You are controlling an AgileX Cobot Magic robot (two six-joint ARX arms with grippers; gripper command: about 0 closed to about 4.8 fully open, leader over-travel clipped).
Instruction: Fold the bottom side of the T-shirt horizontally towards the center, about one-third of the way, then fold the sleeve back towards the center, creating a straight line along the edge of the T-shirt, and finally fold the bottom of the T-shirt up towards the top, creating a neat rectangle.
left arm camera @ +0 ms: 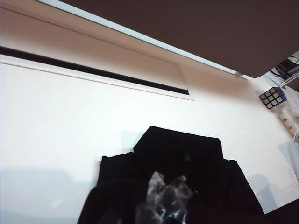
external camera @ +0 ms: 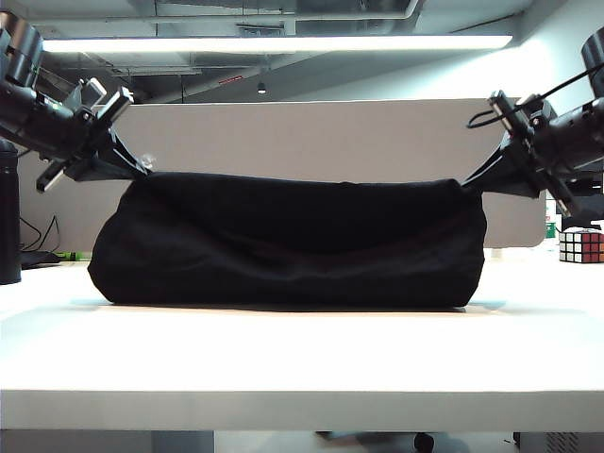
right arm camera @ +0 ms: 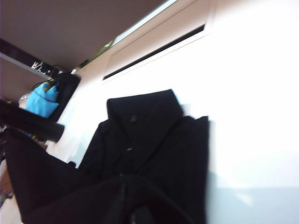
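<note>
tabletop (external camera: 302, 359) white | T-shirt (external camera: 288, 241) black, draped mid-tabletop, the bottom of the T-shirt (external camera: 302, 181) lifted above tabletop, collar part flat on it | left claw (external camera: 135, 162) clamped on hem's left corner | right claw (external camera: 469, 182) clamped on hem's right corner | puzzle cube (external camera: 580, 244) right of T-shirt
</note>
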